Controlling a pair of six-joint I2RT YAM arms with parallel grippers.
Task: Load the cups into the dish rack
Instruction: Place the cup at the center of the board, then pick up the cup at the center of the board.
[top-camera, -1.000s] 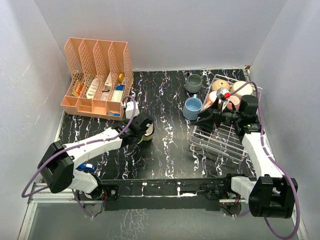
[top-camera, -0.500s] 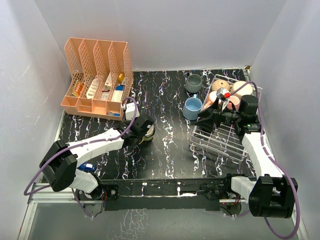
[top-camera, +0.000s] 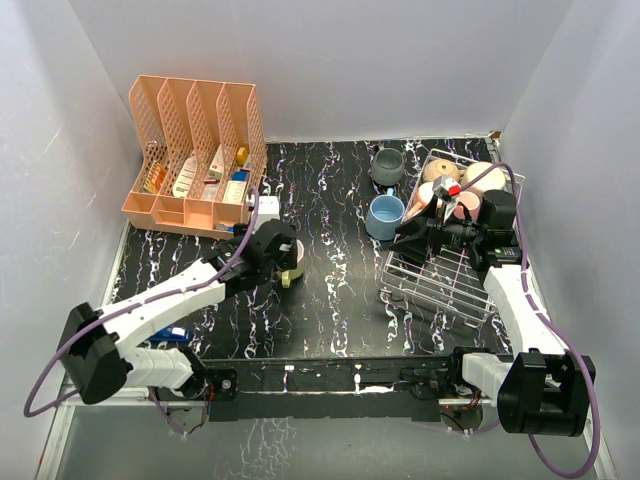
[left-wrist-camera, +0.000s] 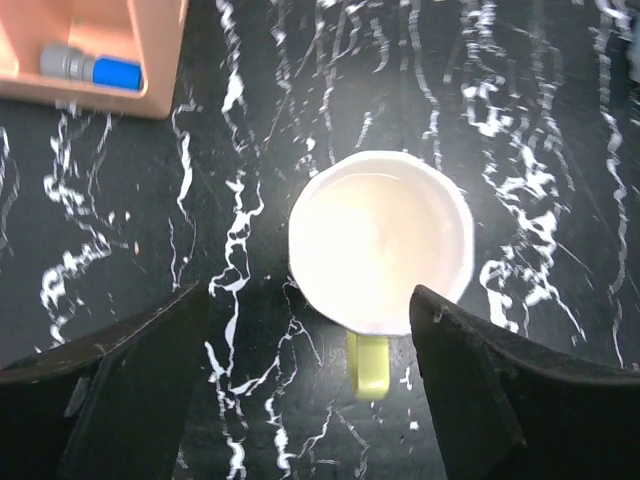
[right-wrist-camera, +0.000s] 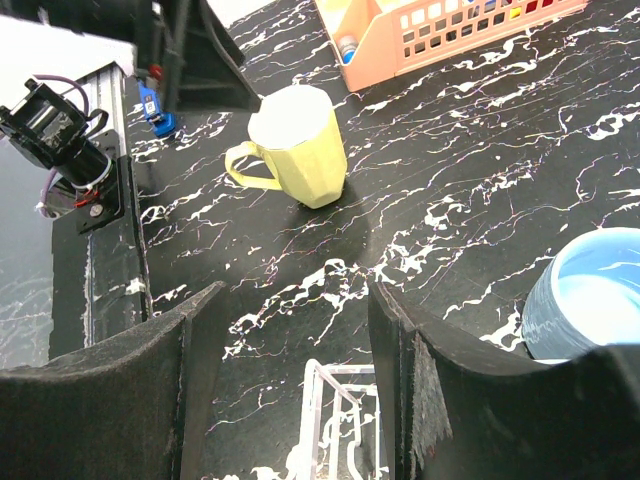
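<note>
A yellow-green cup (top-camera: 291, 273) stands upright on the black marble table (top-camera: 330, 310). In the left wrist view I look down into this cup (left-wrist-camera: 380, 240), and its handle (left-wrist-camera: 369, 366) points back between my fingers. My left gripper (top-camera: 281, 257) (left-wrist-camera: 310, 300) is open just above and behind it, holding nothing. The right gripper (top-camera: 408, 232) (right-wrist-camera: 298, 295) hangs open and empty over the left corner of the dish rack (top-camera: 445, 275) (right-wrist-camera: 340, 420). Several cups lie at the rack's far end (top-camera: 455, 185). A light blue cup (top-camera: 385, 215) (right-wrist-camera: 590, 295) and a grey cup (top-camera: 388, 165) stand left of the rack.
A peach slotted organizer (top-camera: 195, 155) (right-wrist-camera: 450, 30) holding small items stands at the back left. White walls close in the table on three sides. The arm bases sit along the near rail (top-camera: 330, 380).
My left gripper has opened and let go of the yellow-green cup, then risen a little. The cup now stands free on the table. The right arm has not moved.
</note>
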